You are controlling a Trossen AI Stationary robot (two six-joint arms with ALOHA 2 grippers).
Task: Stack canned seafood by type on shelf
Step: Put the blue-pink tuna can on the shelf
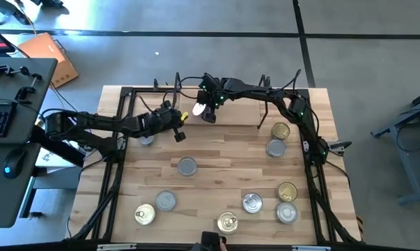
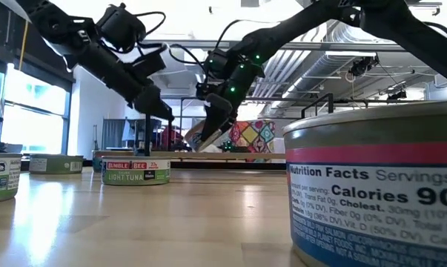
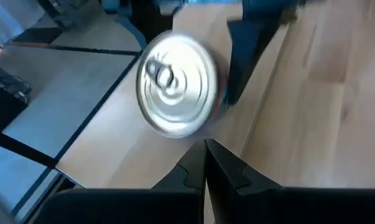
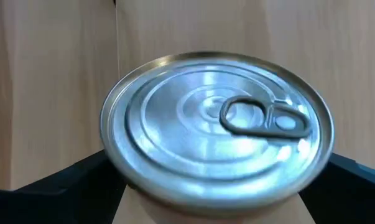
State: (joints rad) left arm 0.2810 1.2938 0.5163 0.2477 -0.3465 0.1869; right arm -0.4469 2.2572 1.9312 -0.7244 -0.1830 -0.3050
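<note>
While my right gripper (image 1: pixel 208 111) hangs over the shelf (image 1: pixel 223 115) at the table's far edge, its fingers stand spread as wide as they go, one on each side of a silver-lidded tin (image 4: pixel 215 134). From the wrist view the tin fills the gap between them, pull-tab up; I judge it is held there so it can go down flat on the shelf board, though I cannot tell whether it already rests on the wood. My left gripper (image 1: pixel 176 129) is shut and empty, just left of the shelf's near edge, with that same silver tin (image 3: pixel 178 84) close beyond its tips. The remaining tins sit scattered well away from the shelf: gold-lidded ones (image 1: pixel 281 130) and silver ones (image 1: pixel 187 166) mixed, so sorting by lid is mostly undone. Keeping the left arm beside the shelf leaves the right room to lower.
</note>
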